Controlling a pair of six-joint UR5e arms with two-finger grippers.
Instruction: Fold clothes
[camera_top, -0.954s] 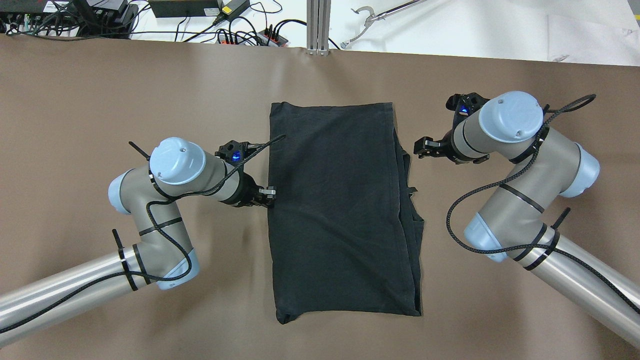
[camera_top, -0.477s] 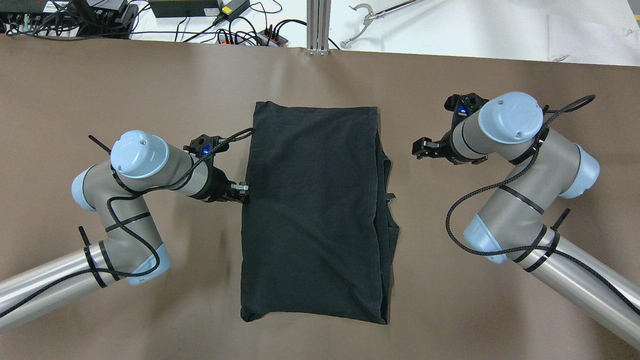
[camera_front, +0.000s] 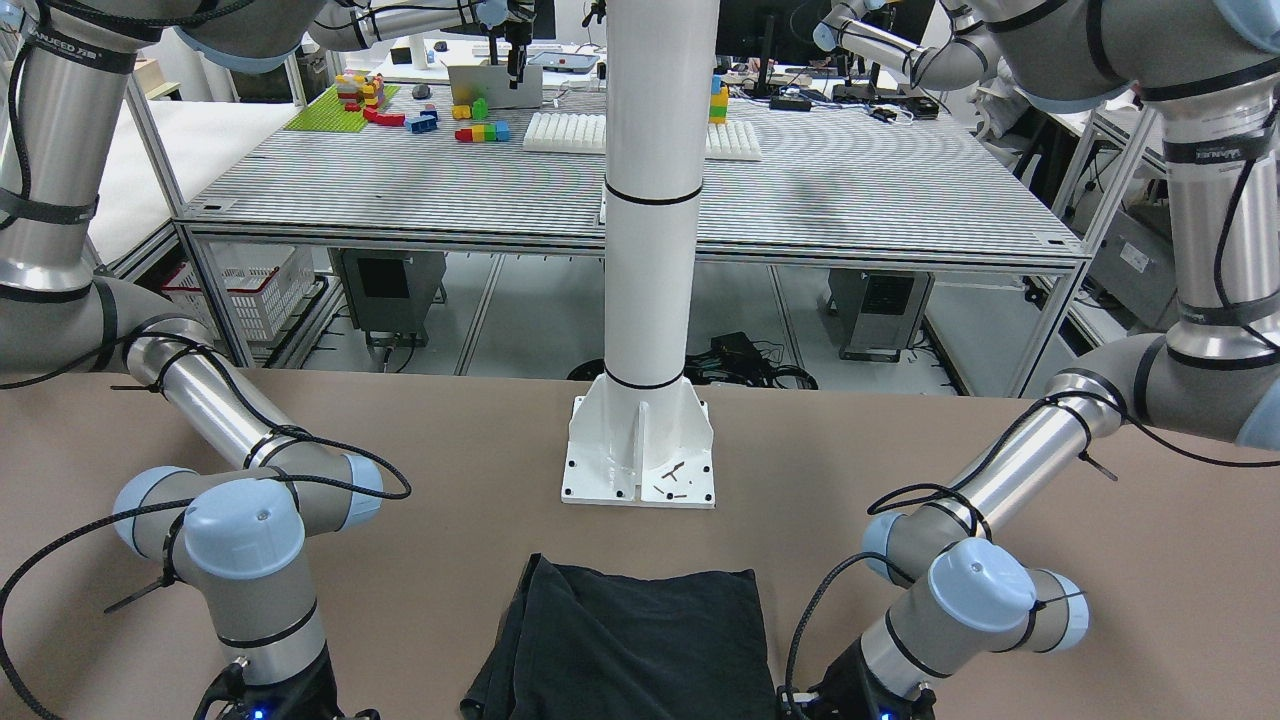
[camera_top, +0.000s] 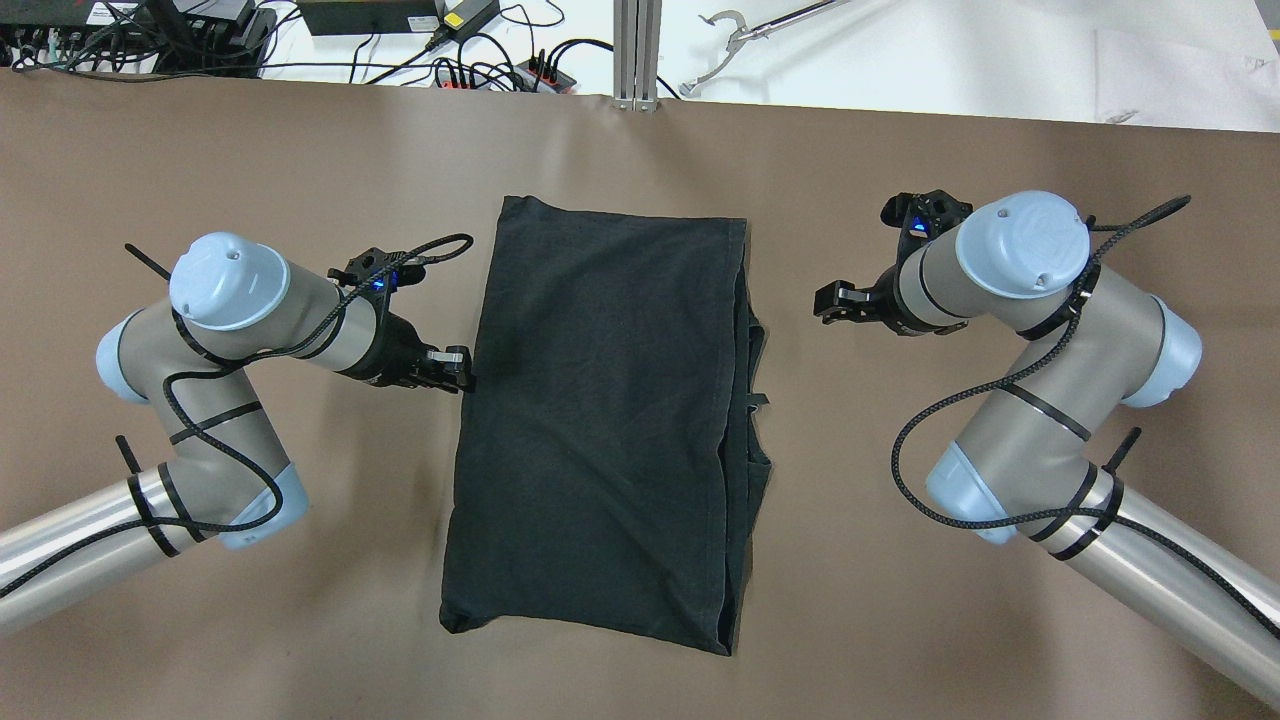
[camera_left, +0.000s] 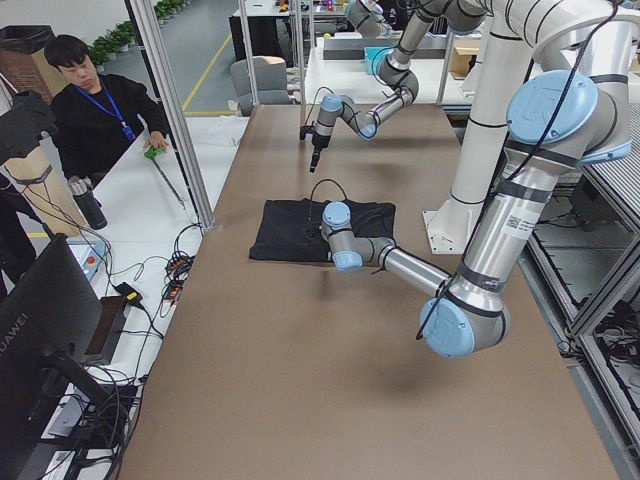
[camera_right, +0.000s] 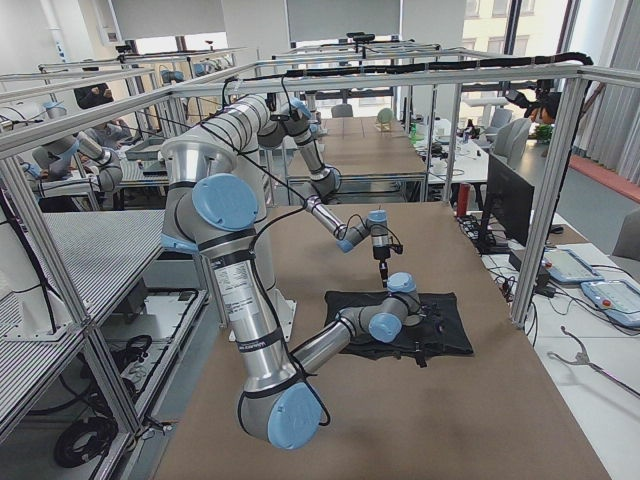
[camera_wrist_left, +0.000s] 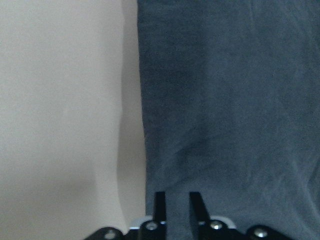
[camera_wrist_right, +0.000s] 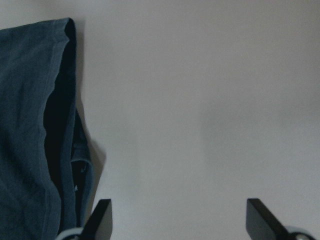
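Observation:
The black garment (camera_top: 600, 400) lies folded into a long rectangle on the brown table, slightly skewed, with loose layers sticking out along its right side. It also shows in the front view (camera_front: 640, 640). My left gripper (camera_top: 460, 366) is at the middle of the garment's left edge. In the left wrist view its fingers (camera_wrist_left: 160, 207) stand close together over the fabric (camera_wrist_left: 225, 100), near the edge. My right gripper (camera_top: 828, 305) is open and empty, apart from the garment's right side. In the right wrist view its fingers (camera_wrist_right: 102, 215) are wide apart over bare table, the garment (camera_wrist_right: 30, 125) at the left.
Cables and power strips (camera_top: 480, 70) and a metal post (camera_top: 635, 50) lie beyond the table's far edge. The robot's white pedestal base (camera_front: 640, 450) stands behind the garment. An operator (camera_left: 95, 110) sits off the table's far side.
My left gripper has moved left, dragging the garment with it; the garment has shifted left and turned slightly. My right gripper has barely moved.

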